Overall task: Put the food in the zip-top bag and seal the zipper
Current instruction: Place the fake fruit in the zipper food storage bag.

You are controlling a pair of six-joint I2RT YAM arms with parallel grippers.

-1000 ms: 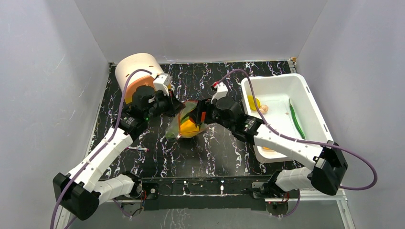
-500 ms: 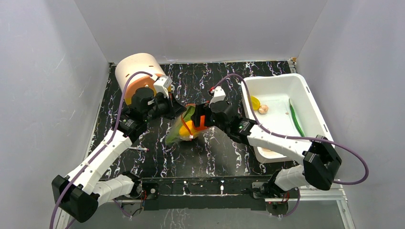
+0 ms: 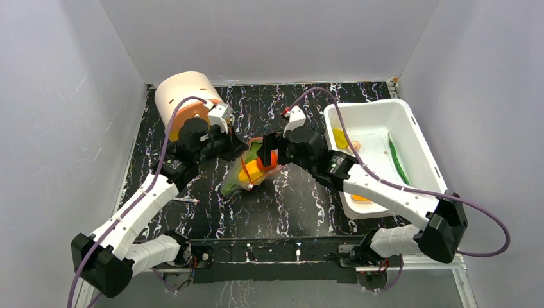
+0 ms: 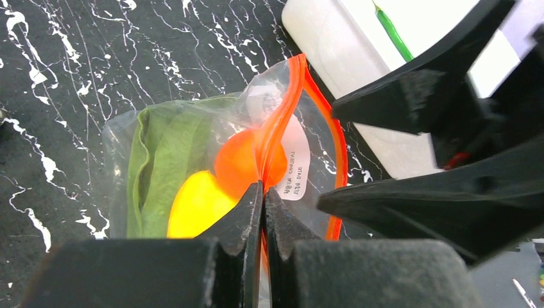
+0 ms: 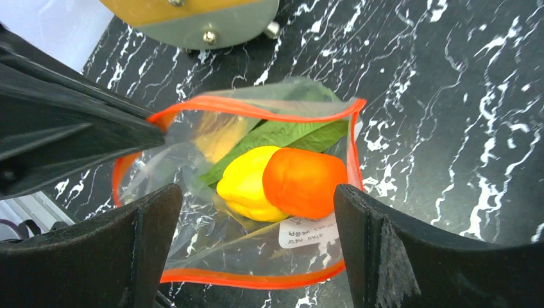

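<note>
Left pincer (image 4: pixel 263 192): clamped on red-orange zipper strip (image 4: pixel 294 83) of clear crinkly plastic bag (image 4: pixel 122 141). Right pincer (image 5: pixel 256 199): wide apart, empty, at bag's 3 o'clock.

Soft, even overhead light; shadows faint. Mild glare on the zip-top bag (image 5: pixel 186 167) plastic at mid-frame. Wrist views blur toward their lower edges.

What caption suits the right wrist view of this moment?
Open right jaws above the gaping zip-top bag holding an orange-red fruit, yellow piece and green leaf; left jaws pinch its zipper.
</note>
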